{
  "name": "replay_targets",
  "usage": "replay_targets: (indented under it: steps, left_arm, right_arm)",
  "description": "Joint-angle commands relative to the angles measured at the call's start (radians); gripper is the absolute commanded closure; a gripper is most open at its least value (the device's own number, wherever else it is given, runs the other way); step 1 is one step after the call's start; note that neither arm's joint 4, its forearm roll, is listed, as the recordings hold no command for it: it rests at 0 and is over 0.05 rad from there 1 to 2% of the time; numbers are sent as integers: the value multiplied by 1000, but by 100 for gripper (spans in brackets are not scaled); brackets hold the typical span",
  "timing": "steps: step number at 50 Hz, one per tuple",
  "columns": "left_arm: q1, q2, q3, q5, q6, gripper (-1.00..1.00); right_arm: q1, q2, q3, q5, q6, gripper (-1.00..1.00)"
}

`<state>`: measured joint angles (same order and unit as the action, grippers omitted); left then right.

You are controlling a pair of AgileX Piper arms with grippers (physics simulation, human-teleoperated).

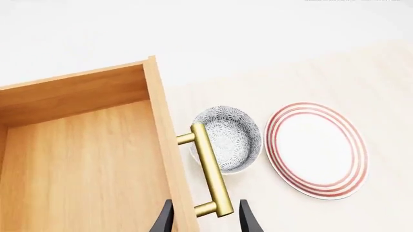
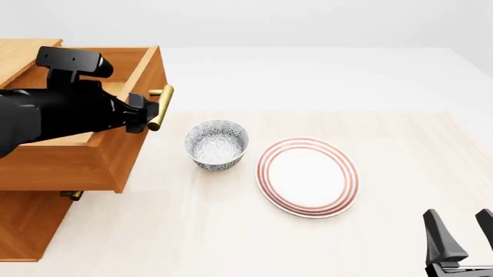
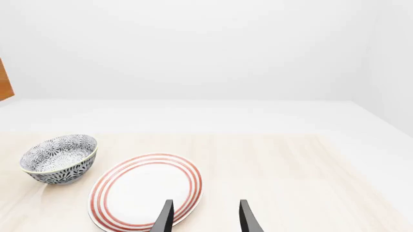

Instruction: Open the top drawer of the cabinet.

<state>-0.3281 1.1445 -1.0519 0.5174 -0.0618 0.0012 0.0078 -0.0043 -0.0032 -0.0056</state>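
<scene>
The top drawer (image 2: pixel 85 161) of the orange-brown cabinet (image 2: pixel 27 225) stands pulled out toward the table's middle, its plain wooden inside (image 1: pixel 84 159) showing. Its brass bar handle (image 2: pixel 163 104) sticks out from the drawer front. My left gripper (image 2: pixel 146 118) is at that handle. In the left wrist view the left gripper (image 1: pixel 205 220) is open, one finger on each side of the handle (image 1: pixel 210 164), not pressing on it. My right gripper (image 2: pixel 460 216) stands open and empty at the near right of the table, far from the cabinet.
A blue-and-white patterned bowl (image 2: pixel 217 144) sits just beside the drawer front, under the handle's side. A white plate with red rings (image 2: pixel 308 176) lies to its right. A lower drawer's handle (image 2: pixel 71 195) peeks out below the open drawer.
</scene>
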Motion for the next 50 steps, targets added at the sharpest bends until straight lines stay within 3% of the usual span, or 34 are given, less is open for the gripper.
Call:
replay_targets:
  steps: [1, 19, 30, 50]
  left_arm:
    - [-61, 22, -11, -8, 12, -100]
    - [-57, 15, -51, 23, 40, -100]
    - [-29, 7, -150, 117, 85, -100]
    - [-9, 1, -249, 211, 134, -100]
  right_arm:
    - [0, 0, 0, 0, 0, -100]
    - [0, 0, 0, 0, 0, -100]
    - [0, 0, 0, 0, 0, -100]
    - [0, 0, 0, 0, 0, -100]
